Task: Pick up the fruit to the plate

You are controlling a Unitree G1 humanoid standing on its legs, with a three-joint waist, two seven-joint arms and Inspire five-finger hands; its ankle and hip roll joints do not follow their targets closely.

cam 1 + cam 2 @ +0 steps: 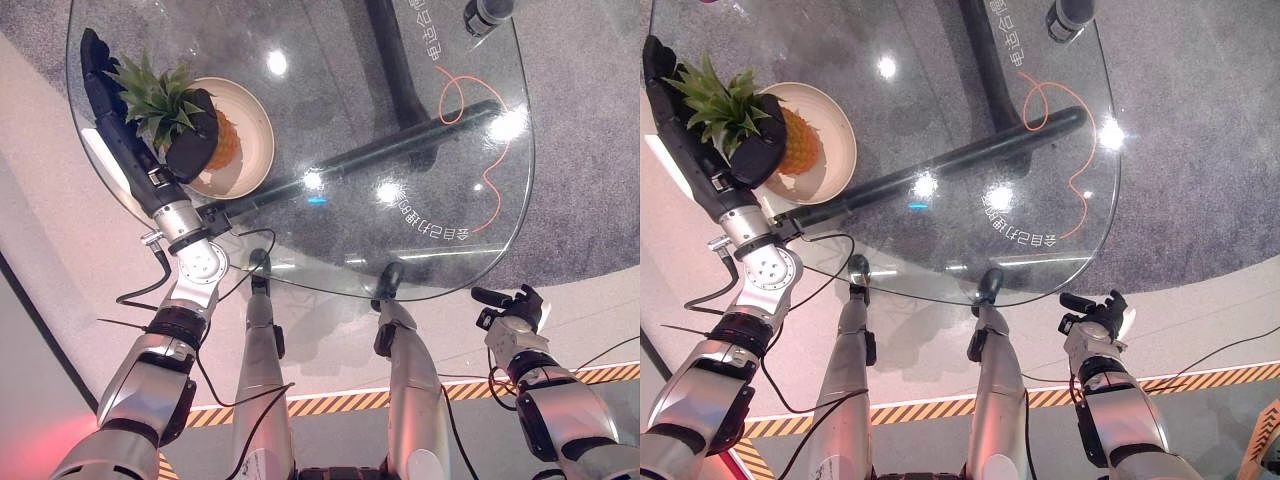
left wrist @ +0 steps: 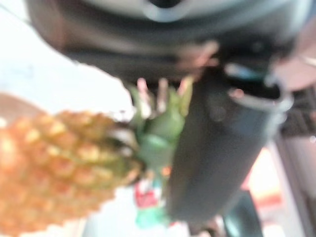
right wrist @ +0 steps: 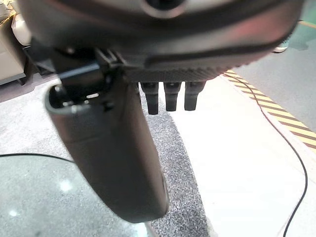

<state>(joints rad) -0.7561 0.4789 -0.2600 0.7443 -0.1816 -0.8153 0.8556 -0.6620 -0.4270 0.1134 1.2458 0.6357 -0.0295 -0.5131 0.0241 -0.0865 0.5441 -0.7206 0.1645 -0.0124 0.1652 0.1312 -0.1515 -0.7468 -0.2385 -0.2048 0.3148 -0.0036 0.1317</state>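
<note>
Left hand (image 1: 190,145) curled round pineapple (image 1: 798,140) at its crown, lowering it onto cream plate (image 1: 255,130); right hand (image 1: 512,305) idle near right, fingers relaxed, empty.

I see a round glass table (image 1: 330,150) over grey carpet (image 1: 590,120), an orange line printed on it, bright ceiling-light reflections, and yellow-black hazard tape (image 1: 340,403) crossing the pale floor.

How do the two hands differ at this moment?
The left hand reaches over the glass table and is curled round the pineapple on the plate. The right hand hangs beside the table's near edge, holding nothing, fingers relaxed. Both are dark.
</note>
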